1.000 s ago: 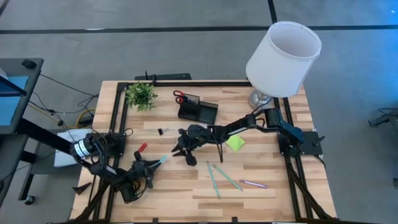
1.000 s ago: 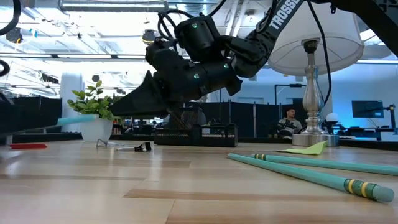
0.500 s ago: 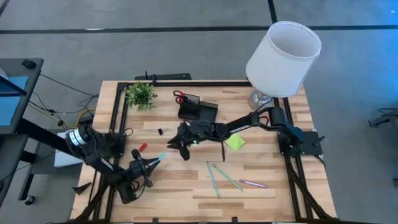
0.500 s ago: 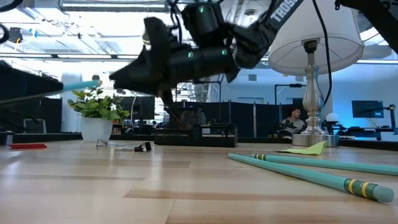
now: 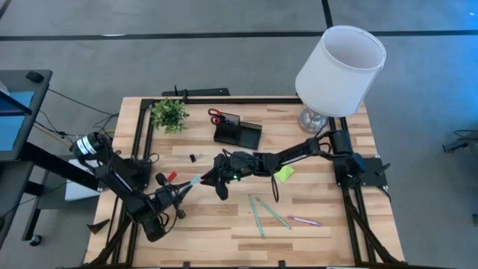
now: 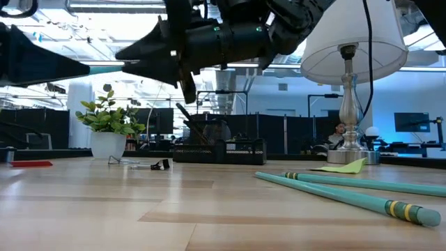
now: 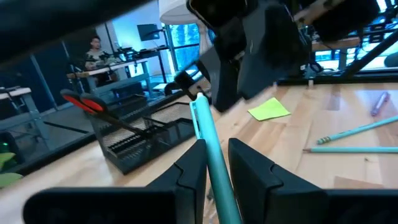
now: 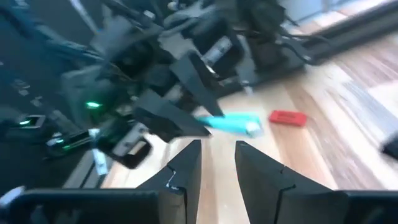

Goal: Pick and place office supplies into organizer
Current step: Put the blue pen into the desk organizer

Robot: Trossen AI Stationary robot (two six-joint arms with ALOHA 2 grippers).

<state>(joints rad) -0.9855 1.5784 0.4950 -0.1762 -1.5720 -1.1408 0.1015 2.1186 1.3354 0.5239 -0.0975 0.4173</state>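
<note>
My left gripper (image 5: 179, 189) is shut on a teal pen (image 5: 190, 183) above the table's left half. My right gripper (image 5: 211, 178) is open and faces the pen's free end (image 8: 249, 126) from the right; in the right wrist view a gap shows between its fingers and the pen. The black organizer (image 5: 237, 133) stands near the far edge with red-handled scissors (image 5: 216, 116) sticking up from it. Two teal pens (image 5: 263, 211), a pink pen (image 5: 305, 221), a lime sticky-note pad (image 5: 282, 172), a red bit (image 5: 170, 178) and a black clip (image 5: 194, 158) lie on the table. My left gripper pinches the teal pen's shaft (image 7: 208, 134) between its two fingers (image 7: 189, 165). The fingers lie along the pen, which sticks out past their tips toward the table's right. The pen is lifted clear of the table and sits about level (image 6: 104, 67).
A white-shaded lamp (image 5: 340, 67) stands at the far right corner and a small potted plant (image 5: 169, 113) at the far left. Black frame rails (image 5: 142, 134) run along the table's edges. Bare wood lies along the near edge (image 5: 224, 239).
My left gripper has risen with the teal pen, carrying it higher above the table and a little toward the right gripper. My right gripper has also risen and now stands level with the pen's free end.
</note>
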